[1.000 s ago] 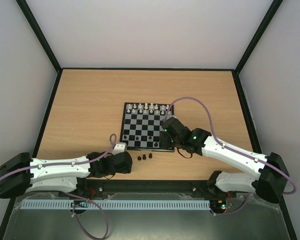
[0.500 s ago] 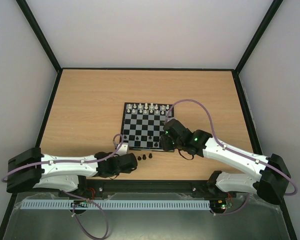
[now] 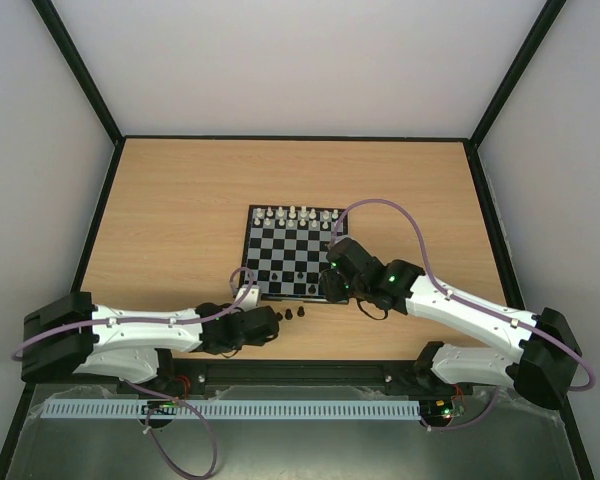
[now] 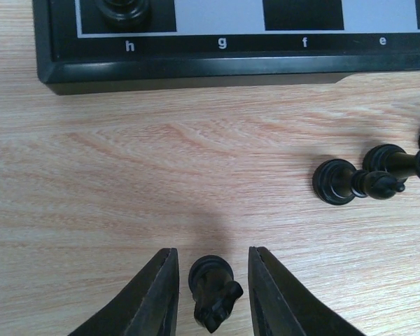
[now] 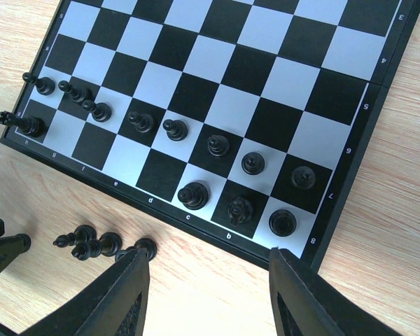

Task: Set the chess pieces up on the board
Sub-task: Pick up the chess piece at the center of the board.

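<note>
Left tool (image 4: 211, 260) straddles one black piece (image 4: 213, 290); twelve more occupy the board (image 5: 231, 105).

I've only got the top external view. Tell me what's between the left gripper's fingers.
Observer: A small black chess piece standing upright on the wooden table; the left gripper straddles it, a thin gap on each side.
Operator: Now report the back rank on the black-and-grey checkered board.
Observer: Files a, b, c and h are filled; d to g are bare.
Operator: Check the right gripper.
Observer: Open, nothing between its fingers.
</note>
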You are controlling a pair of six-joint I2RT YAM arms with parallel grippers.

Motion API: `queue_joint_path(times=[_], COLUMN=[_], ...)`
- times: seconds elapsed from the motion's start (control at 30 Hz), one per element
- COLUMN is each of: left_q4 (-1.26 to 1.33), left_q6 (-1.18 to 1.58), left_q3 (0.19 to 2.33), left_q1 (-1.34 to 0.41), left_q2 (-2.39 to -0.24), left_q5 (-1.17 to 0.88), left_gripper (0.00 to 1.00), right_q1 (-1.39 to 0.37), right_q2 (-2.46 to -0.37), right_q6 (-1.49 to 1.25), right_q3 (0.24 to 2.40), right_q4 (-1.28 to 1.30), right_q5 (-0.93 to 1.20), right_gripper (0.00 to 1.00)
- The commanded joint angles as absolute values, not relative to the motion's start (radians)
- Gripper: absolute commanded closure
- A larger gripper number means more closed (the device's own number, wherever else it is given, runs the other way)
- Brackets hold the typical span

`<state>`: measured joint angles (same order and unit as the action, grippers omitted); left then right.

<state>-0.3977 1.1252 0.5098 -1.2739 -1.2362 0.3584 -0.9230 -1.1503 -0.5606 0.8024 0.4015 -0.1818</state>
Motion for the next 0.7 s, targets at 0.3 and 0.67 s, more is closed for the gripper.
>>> queue_joint_path(times=[0.3,0.67], left_q4=[-0.442,-0.462], left_q6=[1.143,1.089], left_q3=[0.502,0.556], left_q1=[-1.281,-1.240], left_q2=[-1.221,-1.230], left_q5=[0.363,0.402], left_gripper=[0.87,0.90], right_q1=[-0.920,-0.919], right_q2=[-1.150,-1.147], right_q6=[-0.546,-0.545], right_q3=[0.791,0.792], right_q4=[0.433,0.437], right_q5=[-0.180,-0.179], right_gripper=[0.52,0.52])
